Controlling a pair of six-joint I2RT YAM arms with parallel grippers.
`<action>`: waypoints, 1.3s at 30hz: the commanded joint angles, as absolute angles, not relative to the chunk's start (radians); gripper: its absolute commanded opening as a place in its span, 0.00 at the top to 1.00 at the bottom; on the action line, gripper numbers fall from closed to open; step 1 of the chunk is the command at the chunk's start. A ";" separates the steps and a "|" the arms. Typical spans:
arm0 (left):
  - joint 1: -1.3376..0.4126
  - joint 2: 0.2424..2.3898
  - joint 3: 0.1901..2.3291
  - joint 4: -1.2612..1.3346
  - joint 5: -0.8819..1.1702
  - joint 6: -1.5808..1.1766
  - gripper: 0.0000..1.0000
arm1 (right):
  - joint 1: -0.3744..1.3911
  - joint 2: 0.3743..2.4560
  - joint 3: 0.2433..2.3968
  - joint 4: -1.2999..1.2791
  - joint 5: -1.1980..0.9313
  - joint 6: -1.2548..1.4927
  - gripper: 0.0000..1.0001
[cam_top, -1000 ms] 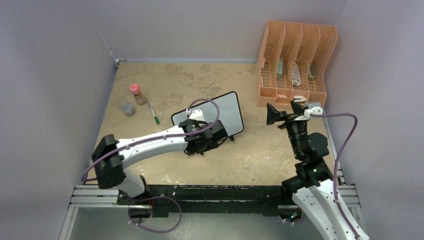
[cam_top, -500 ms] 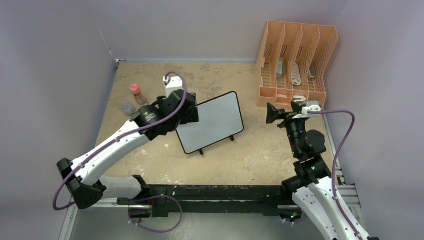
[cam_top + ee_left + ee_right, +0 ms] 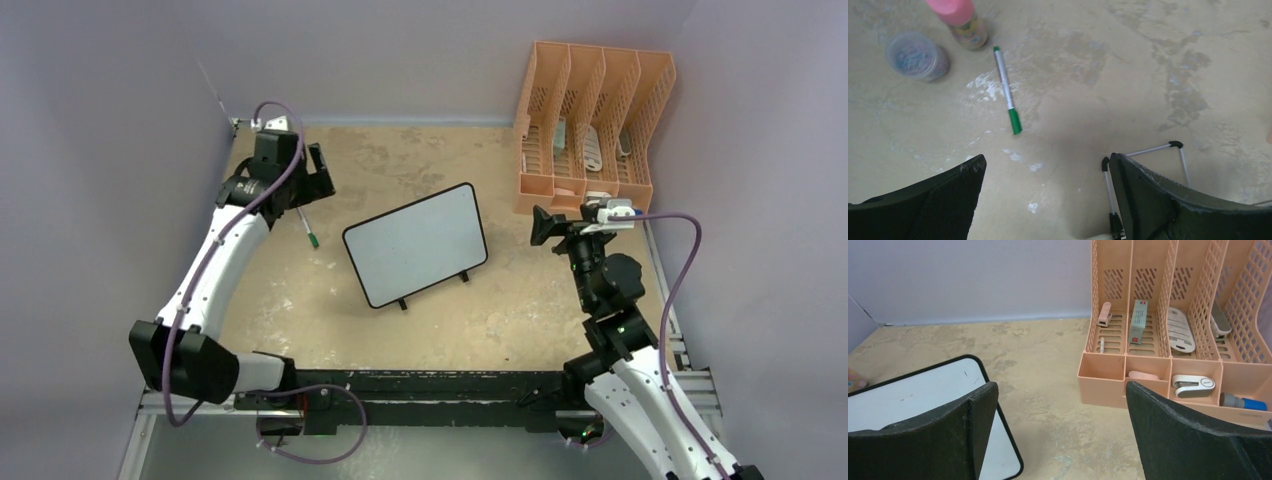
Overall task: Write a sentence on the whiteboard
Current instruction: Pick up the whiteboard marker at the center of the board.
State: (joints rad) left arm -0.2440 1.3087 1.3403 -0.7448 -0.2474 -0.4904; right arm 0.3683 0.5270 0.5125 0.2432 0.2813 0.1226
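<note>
L claw (image 3: 1045, 170) wide, empty; green-capped marker (image 3: 1007, 90) lies just ahead of it. Blank whiteboard (image 3: 415, 245) sits between it and R claw (image 3: 1060, 390), also wide. Marker prob. light, stiff, slick: pinch mid-barrel; board may skid.

Ahead of the left gripper's (image 3: 1045, 161) jaws, the table (image 3: 1128, 60) looks matt, mottled and rough, with chalky white smears beside a smooth plastic marker (image 3: 1007, 90). Ahead of the right gripper's (image 3: 1062, 387) jaws, the whiteboard (image 3: 913, 390) is smooth white with a black frame, and the file rack (image 3: 1103, 366) is matt, perforated orange plastic.
</note>
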 commanded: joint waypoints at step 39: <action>0.031 1.817 1.180 -0.528 -0.008 -0.513 0.68 | 0.374 0.486 0.466 0.341 0.293 0.114 0.01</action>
State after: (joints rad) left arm 0.0212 1.7927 1.1519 -0.5449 -0.0212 -0.5301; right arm 0.3683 0.4843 0.4667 0.2848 0.3119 0.1299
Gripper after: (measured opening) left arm 0.328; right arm 0.987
